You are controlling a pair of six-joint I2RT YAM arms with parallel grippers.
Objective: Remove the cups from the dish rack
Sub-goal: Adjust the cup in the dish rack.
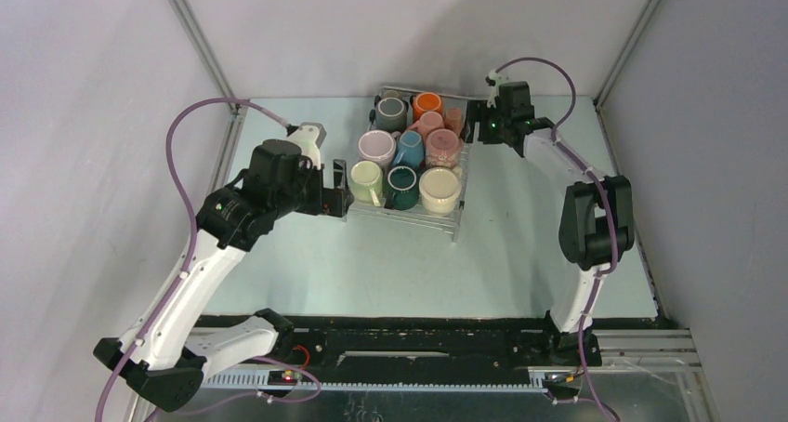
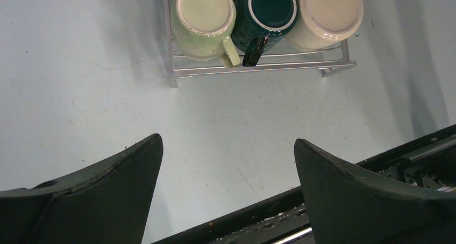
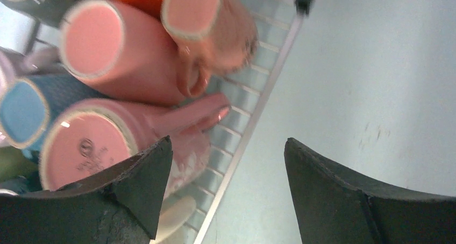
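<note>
Two empty end effectors flank a loaded dish rack on the table.

The flat silvery wire dish rack (image 1: 457, 221) sits toward the far middle of the pale blue-green table (image 1: 390, 264), packed with small ceramic mugs turned base-up. In its near row stand a pale green handled mug (image 1: 365, 182), a dark teal mug (image 1: 402, 187) and a cream mug (image 1: 439, 190). Behind them come a lilac mug (image 1: 376, 148), a blue mug (image 1: 409, 148) and a speckled pink mug (image 1: 442, 146), then a grey mug (image 1: 391, 113) and an orange mug (image 1: 427, 104) at the back. The left end effector (image 1: 339, 190) hangs just beside the rack's near left corner, next to the pale green mug, its fingers spread apart and holding nothing. The right end effector (image 1: 474, 125) hovers at the rack's far right edge near the pink mugs, its fingers likewise wide apart.
</note>
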